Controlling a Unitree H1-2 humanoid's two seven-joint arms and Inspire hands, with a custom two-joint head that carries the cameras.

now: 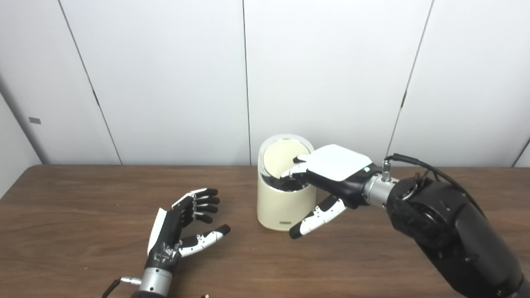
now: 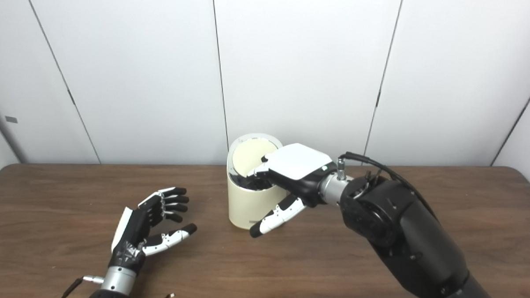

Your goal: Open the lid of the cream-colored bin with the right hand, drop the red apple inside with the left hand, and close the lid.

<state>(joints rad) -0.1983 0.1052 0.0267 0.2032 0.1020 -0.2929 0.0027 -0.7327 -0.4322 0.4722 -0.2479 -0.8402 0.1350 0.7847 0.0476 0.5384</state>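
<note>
White wall panels stood behind a dark wooden desk. At the bin's rim the right hand reached in from three o'clock, its fingers laid against the raised lid and over the open mouth, the thumb hanging down outside the front wall; whether those fingers gripped anything could not be told, but they seemed only to prop the lid back. The lid stood tilted up at the bin's twelve o'clock side, its pale inner face toward the camera. The bin itself sat upright near the desk's middle.

Well apart at the bin's eight o'clock, the left hand rested on its side, palm toward the bin, and empty, fingers and thumb spread.

No apple showed anywhere on the desk or in either hand; the bin's inside was too dark and blocked to tell whether it lay there. Judging by the empty left hand, the drop looked finished, and the closing step was in hand. The next move would call for the right hand to ease the lid forward and down onto the rim, clearing its fingers first.
</note>
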